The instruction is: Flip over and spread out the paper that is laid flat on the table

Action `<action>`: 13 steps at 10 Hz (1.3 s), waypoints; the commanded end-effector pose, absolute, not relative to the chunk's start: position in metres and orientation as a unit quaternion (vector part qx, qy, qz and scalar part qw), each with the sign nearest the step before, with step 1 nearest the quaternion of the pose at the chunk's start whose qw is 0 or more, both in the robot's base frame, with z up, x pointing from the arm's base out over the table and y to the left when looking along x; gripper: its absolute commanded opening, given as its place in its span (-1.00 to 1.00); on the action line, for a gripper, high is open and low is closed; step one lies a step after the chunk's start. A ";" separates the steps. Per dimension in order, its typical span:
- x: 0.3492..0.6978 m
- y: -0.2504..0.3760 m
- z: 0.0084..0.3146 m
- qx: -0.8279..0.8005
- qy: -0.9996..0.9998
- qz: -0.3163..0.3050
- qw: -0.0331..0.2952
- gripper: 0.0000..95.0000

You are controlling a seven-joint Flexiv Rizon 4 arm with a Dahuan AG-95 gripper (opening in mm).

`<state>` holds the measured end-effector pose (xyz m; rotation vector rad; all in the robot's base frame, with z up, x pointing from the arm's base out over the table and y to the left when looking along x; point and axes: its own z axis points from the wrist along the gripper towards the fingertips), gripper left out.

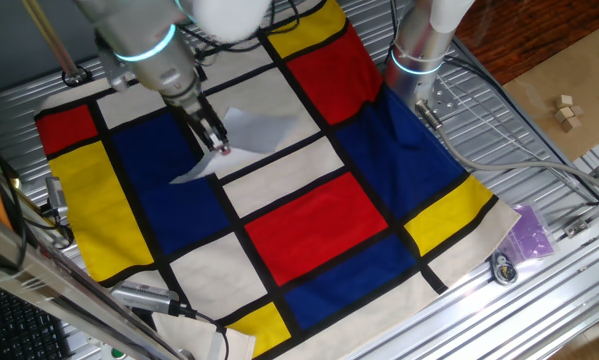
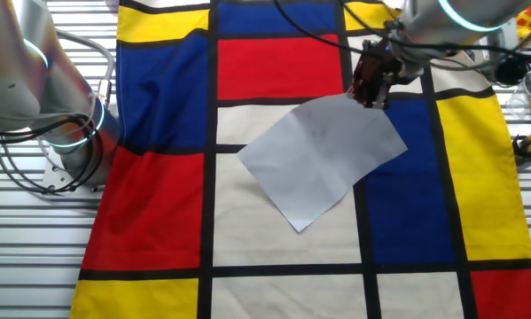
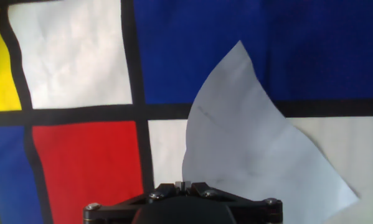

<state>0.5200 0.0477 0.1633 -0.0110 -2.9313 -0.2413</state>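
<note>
The paper [image 2: 323,159] is a thin white sheet with a faint crease, hanging askew over cream and blue blocks of the cloth [image 2: 274,62]. My gripper [image 2: 369,96] is shut on the sheet's edge, between two corners, and holds the sheet up in the air above the cloth. In one fixed view the gripper [image 1: 222,148] pinches the paper [image 1: 264,128] near the cloth's middle. In the hand view the paper [image 3: 254,155] rises into the closed gripper [image 3: 184,185]. The ribbed metal table [image 1: 539,150] shows around the cloth.
A second arm's base [image 1: 419,50] stands at the cloth's far edge, also in the other fixed view [image 2: 70,133], with cables trailing. A purple bag [image 1: 529,230] lies by the cloth's corner. Wooden blocks [image 1: 567,110] sit off the table. A tool [image 1: 144,297] lies at the near edge.
</note>
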 end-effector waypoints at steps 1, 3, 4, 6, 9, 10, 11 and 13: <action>0.520 0.048 0.163 -0.001 -0.991 -0.082 0.102 -0.60; 0.520 0.049 0.161 -0.001 -0.991 -0.083 0.102 -0.60; 0.519 0.049 0.159 0.002 -0.991 -0.083 0.101 -0.60; 0.519 0.049 0.159 0.004 -0.991 -0.082 0.102 -0.60; 0.519 0.049 0.160 0.013 -0.992 -0.076 0.101 -1.00; 0.520 0.049 0.162 0.016 -0.992 -0.077 0.101 -1.00; 0.520 0.049 0.168 0.018 -0.992 -0.073 0.101 -1.00; 0.519 0.049 0.174 0.030 -0.993 -0.062 0.100 -1.00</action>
